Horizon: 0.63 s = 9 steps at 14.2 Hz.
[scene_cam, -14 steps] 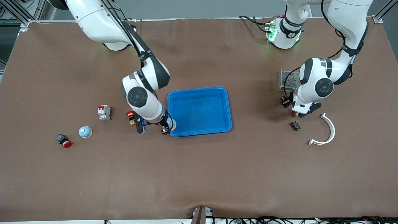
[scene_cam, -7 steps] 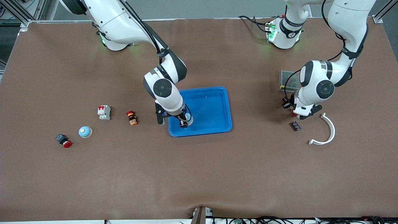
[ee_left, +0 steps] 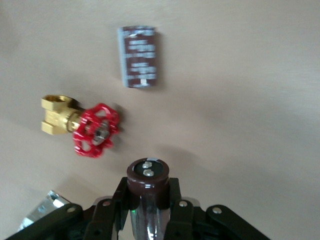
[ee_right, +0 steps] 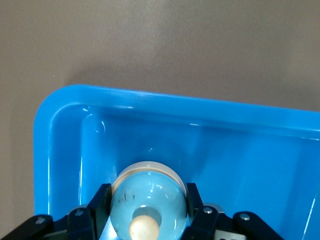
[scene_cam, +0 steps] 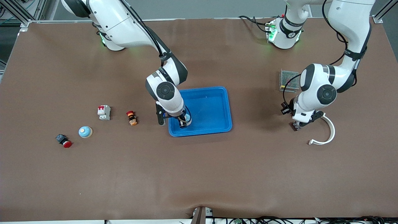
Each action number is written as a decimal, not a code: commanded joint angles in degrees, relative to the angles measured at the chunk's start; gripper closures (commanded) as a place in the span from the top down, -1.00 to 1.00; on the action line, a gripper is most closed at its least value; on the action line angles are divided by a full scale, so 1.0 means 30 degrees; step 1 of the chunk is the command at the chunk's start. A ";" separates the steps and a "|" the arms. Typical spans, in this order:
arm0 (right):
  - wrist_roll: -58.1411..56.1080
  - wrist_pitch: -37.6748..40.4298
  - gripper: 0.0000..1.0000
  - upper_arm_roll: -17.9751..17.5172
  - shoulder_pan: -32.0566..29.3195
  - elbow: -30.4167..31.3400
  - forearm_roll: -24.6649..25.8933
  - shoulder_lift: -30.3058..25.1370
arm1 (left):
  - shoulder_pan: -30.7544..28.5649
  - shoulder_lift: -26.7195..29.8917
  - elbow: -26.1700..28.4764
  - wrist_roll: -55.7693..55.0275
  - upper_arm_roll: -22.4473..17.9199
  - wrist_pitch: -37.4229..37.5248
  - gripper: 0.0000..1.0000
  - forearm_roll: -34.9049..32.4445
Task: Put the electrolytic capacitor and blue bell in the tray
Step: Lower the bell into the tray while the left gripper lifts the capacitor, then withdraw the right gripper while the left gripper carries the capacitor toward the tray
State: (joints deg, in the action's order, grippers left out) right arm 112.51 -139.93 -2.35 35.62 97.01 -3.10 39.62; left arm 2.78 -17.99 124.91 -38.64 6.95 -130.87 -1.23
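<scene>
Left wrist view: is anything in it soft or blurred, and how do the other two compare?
Left wrist view: the capacitor in the jaws reads clearly; the red-handled valve and brown component on the table look slightly soft. Right wrist view: the blue bell and tray are sharp, with mild glare on the tray rim. Front view: evenly lit, soft arm shadows.
</scene>
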 commanded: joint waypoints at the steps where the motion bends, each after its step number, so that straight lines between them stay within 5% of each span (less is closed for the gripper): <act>1: 0.0348 -0.0349 -1.00 0.0108 -0.0007 0.0036 0.0769 0.0299 | 0.1122 -0.0157 -0.1350 -0.1616 0.0027 0.1199 -1.00 -0.0176; 3: 0.0348 -0.0350 -1.00 0.0137 0.0022 0.0036 0.0973 0.0388 | 0.1591 -0.0157 -0.1878 -0.2146 -0.0002 0.1229 -1.00 -0.0176; 4: 0.0348 -0.0350 -0.47 0.0137 0.0022 0.0036 0.0975 0.0388 | 0.1796 -0.0157 -0.2055 -0.2380 0.0027 0.1229 -1.00 -0.0176; 5: 0.0348 -0.0350 0.99 0.0137 0.0167 0.0036 0.1033 0.0388 | 0.2146 -0.0157 -0.2289 -0.2614 0.0027 0.1229 -1.00 -0.0147; 9: -0.1078 0.0728 1.00 0.0138 -0.0035 -0.0139 0.1326 -0.0020 | 0.3553 -0.0157 -0.3080 -0.3814 0.0027 0.1259 -1.00 -0.0088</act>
State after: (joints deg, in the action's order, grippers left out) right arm 111.68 -140.00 -2.03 35.71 97.00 -0.27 40.43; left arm 11.36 -18.04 117.92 -47.73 7.21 -128.44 -1.23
